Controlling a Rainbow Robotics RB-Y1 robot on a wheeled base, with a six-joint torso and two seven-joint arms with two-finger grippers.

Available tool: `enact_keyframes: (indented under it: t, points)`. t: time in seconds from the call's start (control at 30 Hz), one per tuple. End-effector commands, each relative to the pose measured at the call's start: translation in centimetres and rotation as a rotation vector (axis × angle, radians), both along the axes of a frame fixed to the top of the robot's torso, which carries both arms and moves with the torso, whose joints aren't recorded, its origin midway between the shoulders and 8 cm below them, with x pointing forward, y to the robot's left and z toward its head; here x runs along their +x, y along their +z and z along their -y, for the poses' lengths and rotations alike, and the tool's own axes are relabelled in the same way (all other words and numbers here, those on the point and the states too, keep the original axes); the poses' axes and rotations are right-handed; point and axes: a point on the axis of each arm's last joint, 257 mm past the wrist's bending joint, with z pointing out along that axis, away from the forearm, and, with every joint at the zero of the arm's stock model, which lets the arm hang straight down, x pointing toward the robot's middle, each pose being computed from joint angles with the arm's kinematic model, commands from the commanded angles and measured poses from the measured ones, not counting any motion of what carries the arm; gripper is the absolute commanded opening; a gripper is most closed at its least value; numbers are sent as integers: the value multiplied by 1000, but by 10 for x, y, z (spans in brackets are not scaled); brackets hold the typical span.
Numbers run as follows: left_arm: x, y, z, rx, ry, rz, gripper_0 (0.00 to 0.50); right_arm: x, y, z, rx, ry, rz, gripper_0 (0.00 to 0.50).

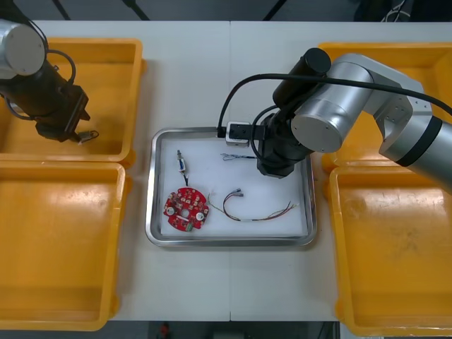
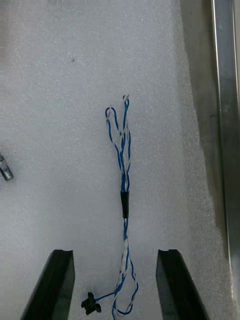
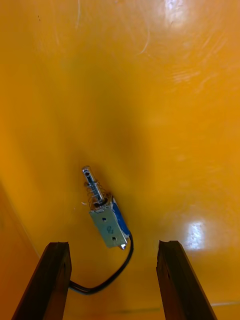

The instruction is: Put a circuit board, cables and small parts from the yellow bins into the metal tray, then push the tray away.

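The metal tray point(image 1: 229, 242) holds the red circuit board point(image 1: 186, 209) and the blue and white cable point(image 2: 123, 165), which lies loose under my spread right gripper point(image 2: 115, 252). Left of the tray, my spread left gripper point(image 3: 112, 245) hangs over a small metal part point(image 3: 106, 220) in a yellow bin point(image 1: 106, 70), to grasp it, I judge.

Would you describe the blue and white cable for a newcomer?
Find the metal tray at mid-table. Under the open right gripper, by the tray's far rim, lies the cable: twisted blue and white, unlike the red and yellow one.
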Motion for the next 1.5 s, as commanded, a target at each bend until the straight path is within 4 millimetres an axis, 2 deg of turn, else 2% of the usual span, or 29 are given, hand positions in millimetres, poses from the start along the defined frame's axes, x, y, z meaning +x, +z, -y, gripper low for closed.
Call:
enact_keyframes:
  t: [0.03, 0.3, 0.67, 0.7, 0.73, 0.77, 0.8, 0.83, 0.9, 1.13, 1.23, 1.33, 1.5]
  points:
    - [0, -16, 9, -3, 4, -4, 500, -5, 8, -10, 28, 2, -21, 500]
    - [3, -31, 13, 1, -11, 18, 500, -9, 49, 0, 93, -110, -83, 500]
    - [1, -45, 7, 53, -33, 15, 500, -20, 105, 41, 158, -373, -147, 500]
    - [1, -46, 8, 52, -33, 14, 403, -21, 112, 46, 167, -403, -152, 500]
    - [1, -47, 8, 52, -34, 13, 269, -22, 116, 53, 171, -433, -159, 500]
    - [1, -46, 8, 52, -34, 15, 215, -22, 119, 56, 174, -448, -160, 500]
    - [1, -46, 8, 52, -35, 15, 96, -23, 123, 62, 179, -475, -165, 500]
    - [1, -46, 8, 52, -35, 15, 23, -24, 128, 67, 186, -503, -171, 500]
    - [2, -45, 8, 55, -36, 17, 0, -24, 134, 77, 194, -553, -175, 500]
    - [5, -43, 1, 94, -53, 29, 0, -19, 155, 105, 281, -744, -157, 500]
    - [8, -39, 0, 143, -84, 45, 0, -17, 157, 119, 323, -828, -148, 500]
    - [11, -30, -5, 178, -101, 60, 0, -17, 155, 134, 349, -897, -144, 500]
    - [9, 5, -14, 236, -158, 52, 0, -20, 153, 170, 408, -1052, -120, 500]
